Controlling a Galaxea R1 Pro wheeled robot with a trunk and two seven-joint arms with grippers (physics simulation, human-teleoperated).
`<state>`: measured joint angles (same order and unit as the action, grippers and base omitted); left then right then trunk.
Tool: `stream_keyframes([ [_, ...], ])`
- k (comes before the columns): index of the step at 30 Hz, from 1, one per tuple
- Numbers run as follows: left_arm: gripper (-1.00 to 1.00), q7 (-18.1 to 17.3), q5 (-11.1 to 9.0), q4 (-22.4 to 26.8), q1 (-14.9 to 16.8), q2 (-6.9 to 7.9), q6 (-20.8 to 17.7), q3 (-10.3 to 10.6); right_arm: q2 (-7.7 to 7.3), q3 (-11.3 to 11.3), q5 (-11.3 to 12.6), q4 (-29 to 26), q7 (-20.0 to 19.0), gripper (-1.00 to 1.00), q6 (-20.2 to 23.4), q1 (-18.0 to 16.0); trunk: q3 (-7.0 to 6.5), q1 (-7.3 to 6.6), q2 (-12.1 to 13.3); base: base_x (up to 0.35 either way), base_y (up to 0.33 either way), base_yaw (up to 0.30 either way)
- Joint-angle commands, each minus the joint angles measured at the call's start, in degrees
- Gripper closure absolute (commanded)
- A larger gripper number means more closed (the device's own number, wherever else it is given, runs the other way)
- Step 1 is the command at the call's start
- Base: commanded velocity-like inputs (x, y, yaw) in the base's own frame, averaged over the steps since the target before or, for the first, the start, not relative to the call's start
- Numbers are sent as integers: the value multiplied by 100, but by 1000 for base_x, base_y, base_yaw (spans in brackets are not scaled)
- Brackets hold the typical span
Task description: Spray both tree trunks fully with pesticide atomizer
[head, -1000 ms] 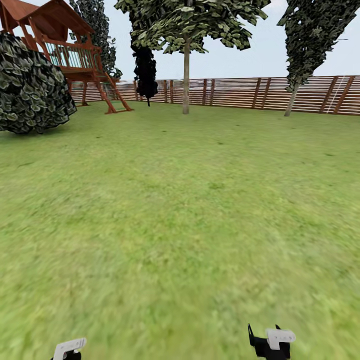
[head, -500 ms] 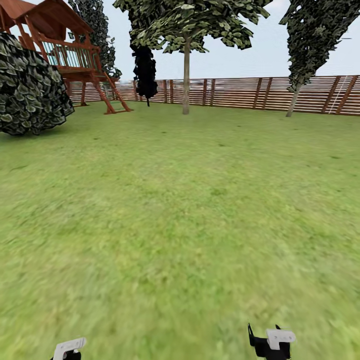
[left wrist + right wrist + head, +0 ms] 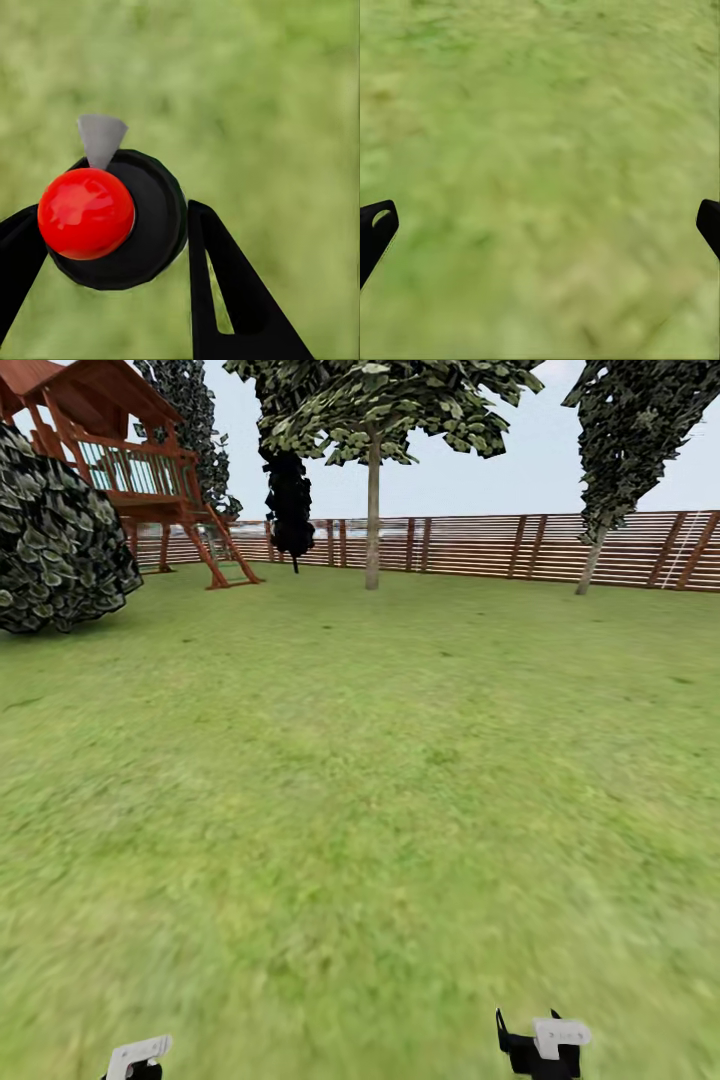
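Observation:
In the left wrist view my left gripper [image 3: 112,214] is shut on the pesticide atomizer [image 3: 127,225], a round black body with a glossy red cap and a small grey nozzle, held over grass. My right gripper [image 3: 545,217] is open, its two black fingertips [image 3: 375,229] far apart above bare lawn. A tree [image 3: 372,420] with a pale straight trunk [image 3: 372,520] and leaves only high up stands far ahead by the fence. The white wrist parts of both arms [image 3: 545,1038] peek in at the head view's lower edge. No pale spray specks are visible.
Green lawn [image 3: 380,780] stretches ahead to a brown slat fence [image 3: 500,545]. A big dark bush [image 3: 55,540] and a red wooden playhouse [image 3: 130,460] stand at the left. A leaning dark columnar tree [image 3: 625,430] is at the right, another dark one [image 3: 290,500] by the fence.
The whole head view has shifted slightly, the bush sliding left and the fence line staying at about the same height: the camera moved. Both grippers keep their pose.

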<state>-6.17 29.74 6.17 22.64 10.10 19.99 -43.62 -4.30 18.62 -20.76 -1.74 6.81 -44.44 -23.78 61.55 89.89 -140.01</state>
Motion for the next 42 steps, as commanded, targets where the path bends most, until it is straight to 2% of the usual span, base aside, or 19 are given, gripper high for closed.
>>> stream_keyframes([
  [1, 100, -34, 23, -2, 3, 1, 14, -50, 0, 10, -61, 7, 55, -100, -12, -4, 5, 2, -2, 340, 0, 0],
  [29, 100, -34, 23, 15, -5, 12, 14, -50, -9, 10, -59, 4, 55, -100, -12, -4, 5, 2, -2, 340, 0, -1],
  [42, 100, -34, 23, 15, -6, 10, 14, -50, -9, 10, -60, 7, 57, -100, -12, -4, -6, 2, -2, 340, 0, -60],
])
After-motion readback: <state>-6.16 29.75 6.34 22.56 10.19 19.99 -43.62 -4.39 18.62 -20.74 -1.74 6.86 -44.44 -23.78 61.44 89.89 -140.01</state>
